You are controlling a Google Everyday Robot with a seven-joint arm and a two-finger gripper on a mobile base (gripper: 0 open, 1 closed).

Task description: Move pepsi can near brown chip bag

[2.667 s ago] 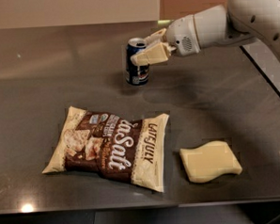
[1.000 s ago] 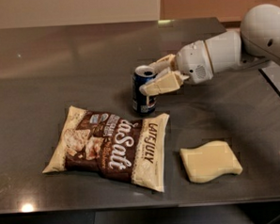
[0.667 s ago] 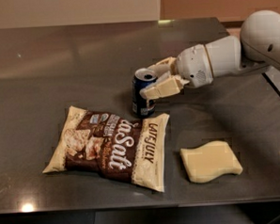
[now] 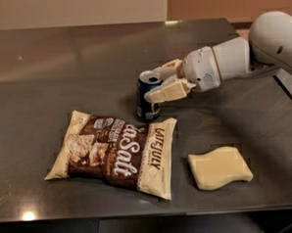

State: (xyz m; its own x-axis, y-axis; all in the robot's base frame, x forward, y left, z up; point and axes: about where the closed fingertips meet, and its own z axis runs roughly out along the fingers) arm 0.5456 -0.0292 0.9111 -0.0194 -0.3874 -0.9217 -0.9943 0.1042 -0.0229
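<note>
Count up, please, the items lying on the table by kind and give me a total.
Soda cans: 1 (the pepsi can, being released by the gripper just behind the bag's top right corner)
Snack bags: 1 (the brown chip bag)
Sponge-like slabs: 1 (the pale yellow slab)
Total: 3

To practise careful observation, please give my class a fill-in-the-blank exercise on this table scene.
The gripper is letting go of the pepsi can, which is ___, not tipped over.
The brown chip bag lies ___ on the table.
In the picture, the yellow sponge lies on the bag's ___ side.
Missing: upright; flat; right.
</note>
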